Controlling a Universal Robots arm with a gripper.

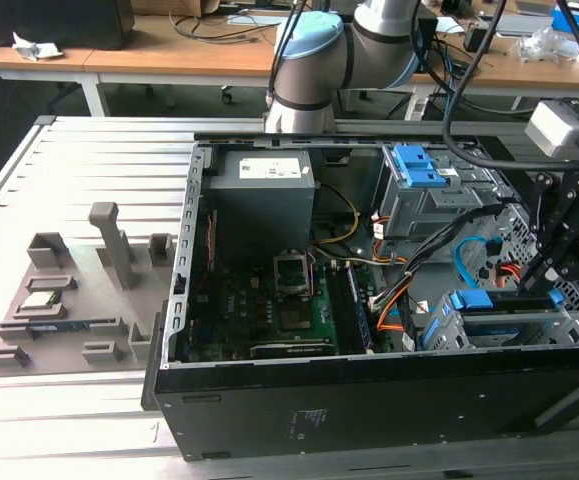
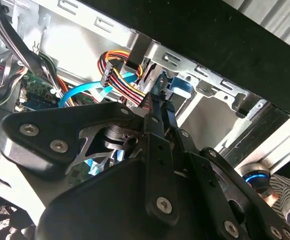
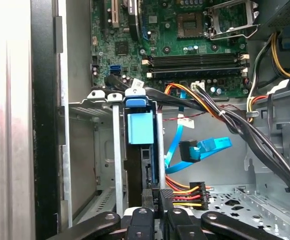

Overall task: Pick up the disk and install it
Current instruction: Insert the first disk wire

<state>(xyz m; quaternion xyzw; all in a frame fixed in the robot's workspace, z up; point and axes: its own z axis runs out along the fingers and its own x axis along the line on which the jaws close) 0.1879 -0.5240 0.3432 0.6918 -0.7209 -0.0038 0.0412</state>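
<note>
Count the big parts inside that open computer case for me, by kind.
Power supply box: 1
Motherboard: 1
Drive cages with blue latches: 2
Total: 4

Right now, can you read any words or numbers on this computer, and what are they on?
White label on the power supply: too blurred to read.
Print on the black case panel: too small to read.
White cable tags: unreadable.
</note>
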